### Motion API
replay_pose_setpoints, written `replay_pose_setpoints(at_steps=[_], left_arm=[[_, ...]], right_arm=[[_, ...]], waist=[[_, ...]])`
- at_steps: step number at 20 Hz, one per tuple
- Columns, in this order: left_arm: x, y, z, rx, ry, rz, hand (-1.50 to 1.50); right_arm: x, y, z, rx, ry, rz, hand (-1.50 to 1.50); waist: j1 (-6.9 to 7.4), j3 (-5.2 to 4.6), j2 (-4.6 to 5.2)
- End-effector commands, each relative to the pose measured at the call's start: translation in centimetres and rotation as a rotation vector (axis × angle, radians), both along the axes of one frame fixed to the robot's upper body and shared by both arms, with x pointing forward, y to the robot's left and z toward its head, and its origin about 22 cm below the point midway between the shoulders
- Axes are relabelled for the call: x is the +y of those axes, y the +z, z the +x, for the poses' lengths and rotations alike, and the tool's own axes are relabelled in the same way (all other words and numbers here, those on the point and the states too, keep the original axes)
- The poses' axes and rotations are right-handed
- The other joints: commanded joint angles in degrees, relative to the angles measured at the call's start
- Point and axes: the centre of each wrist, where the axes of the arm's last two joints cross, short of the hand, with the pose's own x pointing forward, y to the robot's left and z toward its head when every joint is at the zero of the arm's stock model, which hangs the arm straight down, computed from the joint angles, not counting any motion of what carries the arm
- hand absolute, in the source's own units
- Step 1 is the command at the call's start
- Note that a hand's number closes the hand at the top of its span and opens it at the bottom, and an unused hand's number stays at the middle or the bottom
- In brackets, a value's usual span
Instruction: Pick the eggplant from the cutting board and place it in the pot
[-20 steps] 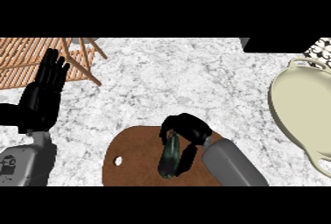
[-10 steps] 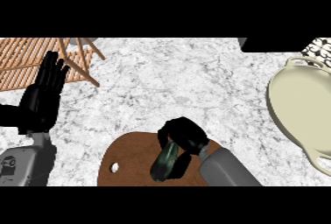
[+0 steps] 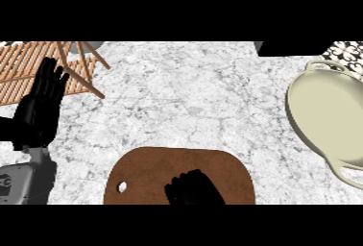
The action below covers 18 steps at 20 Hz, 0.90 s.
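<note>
My right hand (image 3: 193, 188) pulled back to lower frame over cutting board (image 3: 152, 168); eggplant now hidden, grip indeterminate. Left hand (image 3: 39, 113) open, resting. Pot (image 3: 333, 120) empty.

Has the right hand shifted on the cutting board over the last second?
Yes. The right hand has drawn back toward the view's lower edge of the cutting board.

Right hand (image 3: 193, 188) over brown cutting board (image 3: 149, 168), lower centre; eggplant hidden. Pot (image 3: 333, 122) right edge. Left hand (image 3: 39, 113) resting, left.

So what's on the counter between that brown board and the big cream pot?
Nothing: the head view shows bare marble counter between the cutting board and the pot.
</note>
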Motion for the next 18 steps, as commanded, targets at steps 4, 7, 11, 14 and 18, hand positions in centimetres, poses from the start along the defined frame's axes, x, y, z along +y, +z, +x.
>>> replay_pose_setpoints(at_steps=[4,7,11,14,18], left_arm=[[0.6,0.1,0.2,0.011,-0.004,-0.002,0.0],[-0.3,-0.1,0.1,-0.003,-0.002,-0.001,0.0],[0.3,0.3,-0.1,0.003,-0.033,0.007,0.0],[-0.7,-0.7,0.2,-0.004,-0.033,-0.007,0.0],[-0.7,0.3,1.4,-0.012,-0.021,-0.01,0.0]], right_arm=[[-4.9,6.6,-3.1,-0.246,-0.325,0.064,1.5],[-6.6,9.6,-3.7,-0.355,-0.45,0.152,1.5],[-10.0,11.7,-4.6,-0.492,-0.568,0.196,1.5],[-13.2,14.5,-4.3,-0.52,-0.633,0.245,1.5],[-17.9,15.4,-2.9,-0.507,-0.725,0.193,1.5]], waist=[[-0.43,0.1,0.33],[0.07,0.14,0.51],[0.72,0.19,0.76],[1.36,0.21,1.09],[1.59,0.25,1.32]])
